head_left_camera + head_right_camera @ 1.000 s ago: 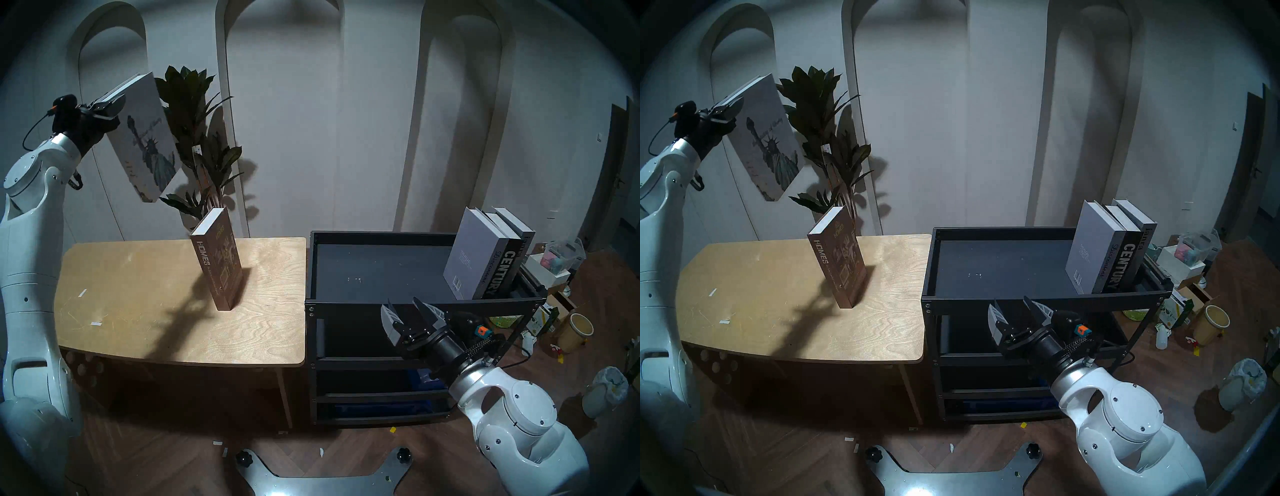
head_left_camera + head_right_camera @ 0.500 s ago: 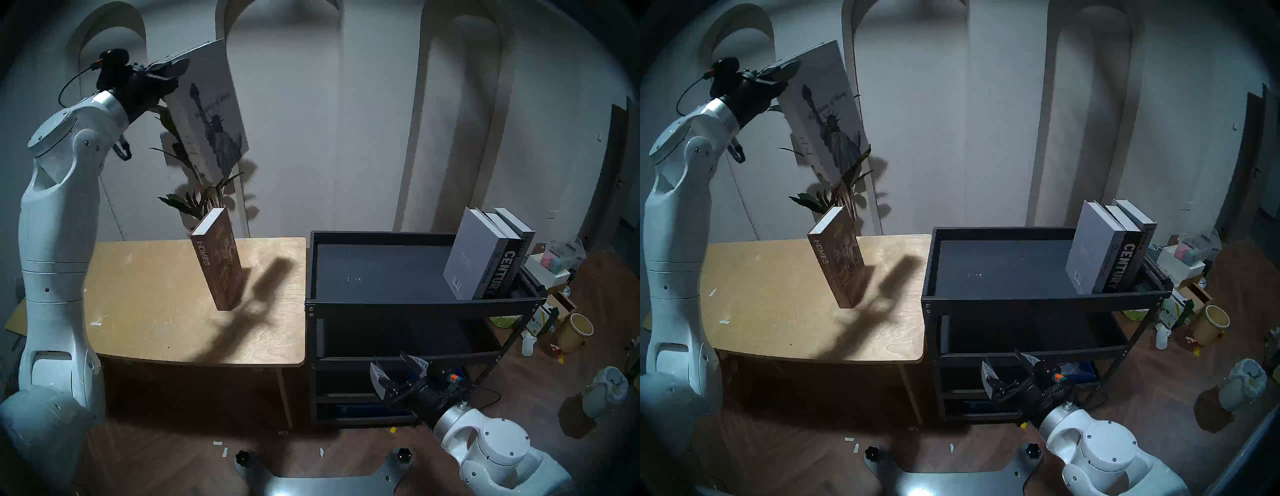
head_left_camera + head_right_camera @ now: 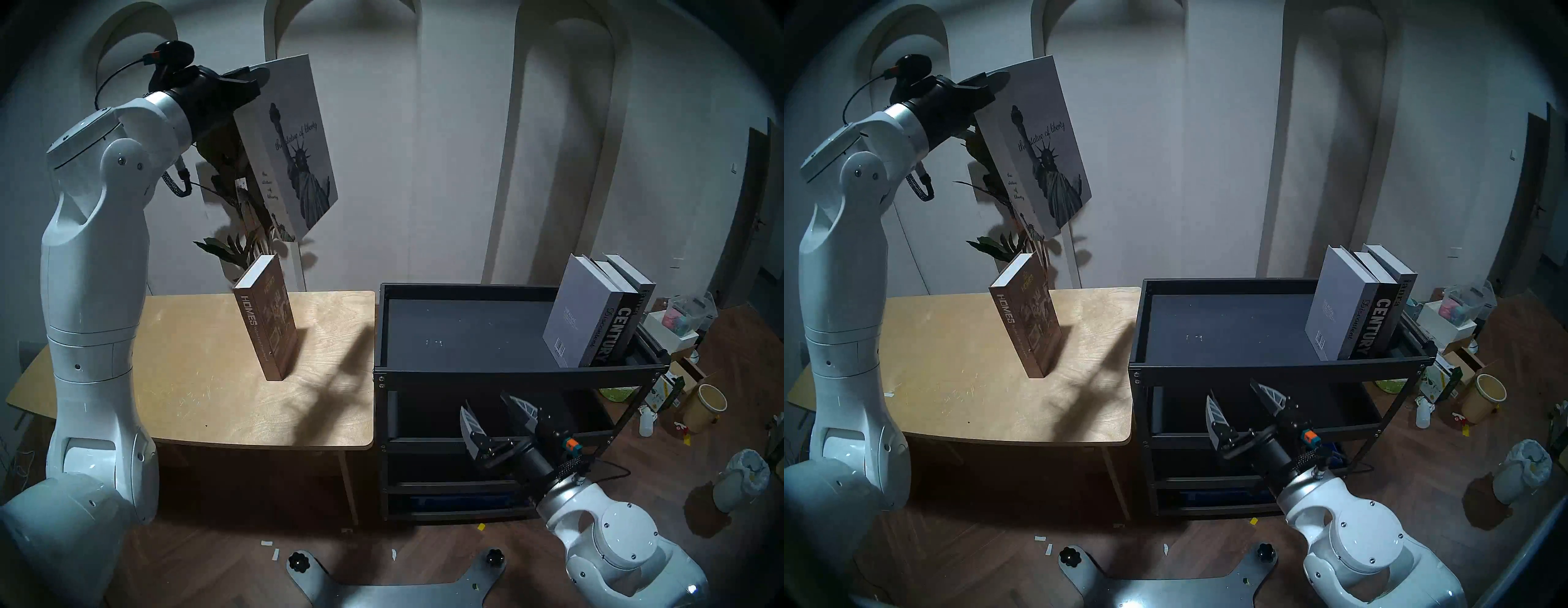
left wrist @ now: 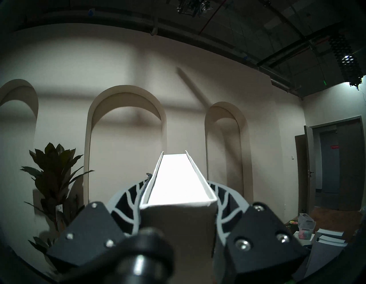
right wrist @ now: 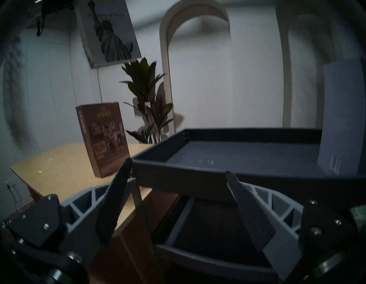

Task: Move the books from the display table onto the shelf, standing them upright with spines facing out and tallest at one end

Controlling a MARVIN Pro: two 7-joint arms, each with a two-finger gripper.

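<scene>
1. Left hand point(image 3: 250, 78) pinches the Statue of Liberty book point(image 3: 292, 144) by its top corner, high above the table point(image 3: 191, 382), hanging clear of the HOMES book point(image 3: 267, 322).
2. Right hand point(image 3: 494, 414) moves spread, empty, in front of the shelf point(image 3: 509, 375), likely ready to steady.

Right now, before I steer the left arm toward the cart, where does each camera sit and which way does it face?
Head pair: high on the head, angled down at the plywood table, black cart and both arms.
Left wrist: raised, facing the arched wall; left gripper clamps the Statue of Liberty book.
Right wrist: low at the cart's front, facing the wall; its open right gripper shows.
Shared: the right wrist and head views both catch the held book and the HOMES book.
</scene>
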